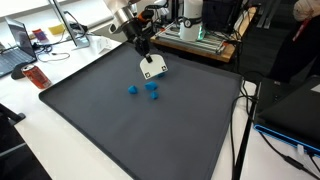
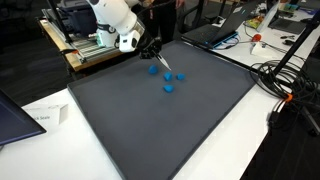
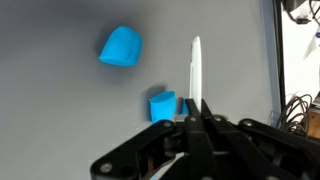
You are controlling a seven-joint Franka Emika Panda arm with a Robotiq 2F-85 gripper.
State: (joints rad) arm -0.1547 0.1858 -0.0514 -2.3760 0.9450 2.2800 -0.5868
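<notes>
Field note: I'm holding the white card (image 1: 153,68) edge-on over the far part of the dark mat (image 1: 120,130), with the claw (image 3: 197,110) pinching fully closed on its upper edge. I'm judging it light, thin, fairly stiff and probably slick, so I'm gripping deep on the edge. Blue blocks (image 3: 121,46) are lying just beside it.
</notes>
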